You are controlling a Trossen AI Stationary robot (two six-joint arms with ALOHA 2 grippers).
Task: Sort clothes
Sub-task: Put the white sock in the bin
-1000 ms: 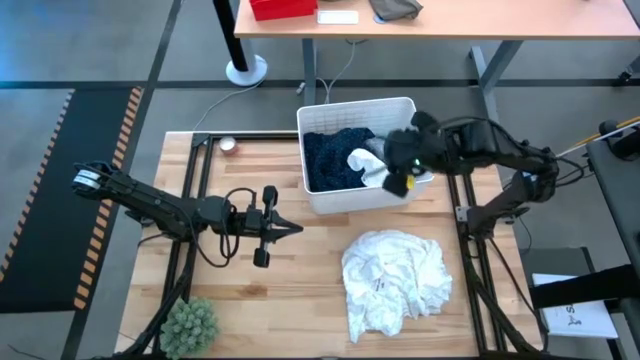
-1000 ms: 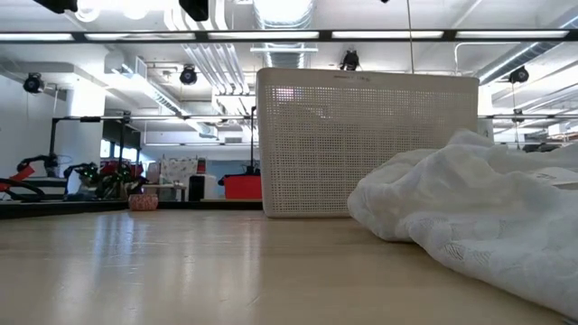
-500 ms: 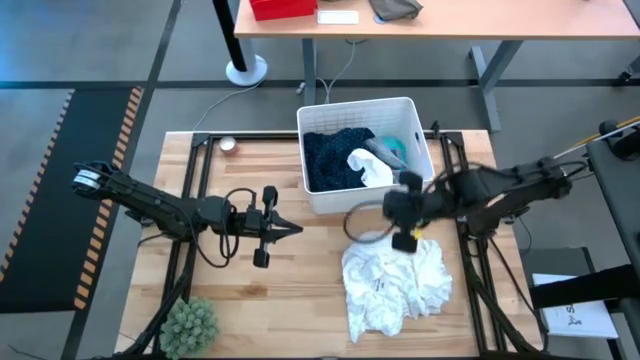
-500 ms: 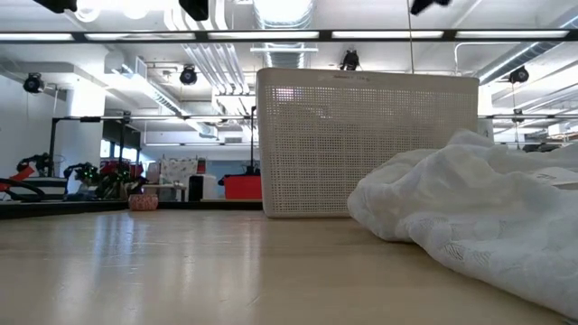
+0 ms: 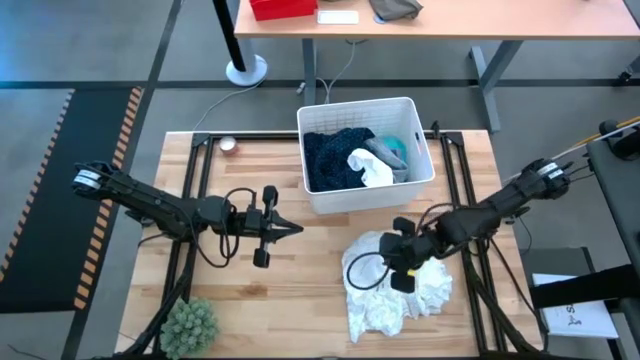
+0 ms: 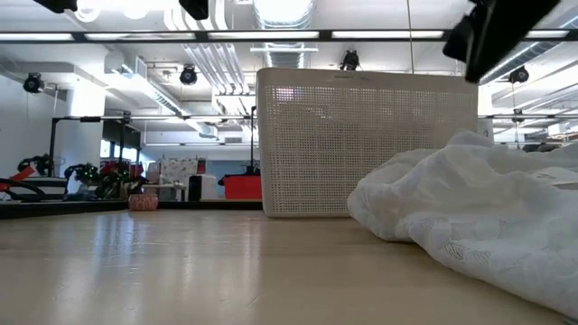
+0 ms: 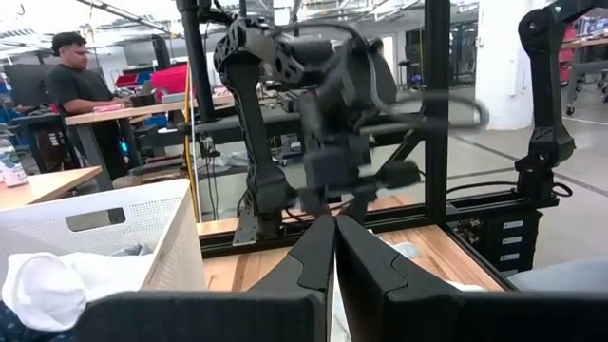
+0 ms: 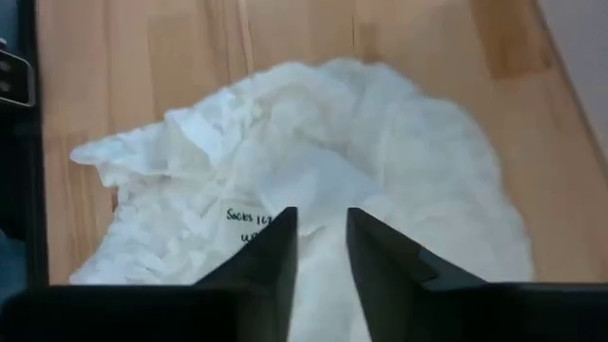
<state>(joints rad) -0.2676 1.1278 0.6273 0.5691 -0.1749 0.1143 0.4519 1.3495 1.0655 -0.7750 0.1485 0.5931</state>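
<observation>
A large white garment (image 5: 395, 285) lies crumpled on the table's near right part; it also shows in the low view (image 6: 479, 217) and the right wrist view (image 8: 313, 161). My right gripper (image 5: 388, 268) hangs open above it, fingers pointing down (image 8: 321, 242), touching nothing. A white bin (image 5: 420, 150) at the far middle holds a navy patterned garment (image 5: 328, 160), a white piece (image 5: 370, 168), a grey one (image 5: 378, 148) and a teal one (image 5: 398, 150). My left gripper (image 5: 295, 229) waits shut and empty at the table's left middle (image 7: 332, 256).
A green spiky plant (image 5: 190, 325) stands at the near left corner. A small round object (image 5: 228, 146) lies at the far left. The bin's perforated wall (image 6: 361, 144) stands behind the white garment. Bare wood (image 5: 300, 290) lies between plant and garment.
My right gripper has gone from above the bin toward the table's near edge and down, and now hangs over the white garment. The garment has kept its place.
</observation>
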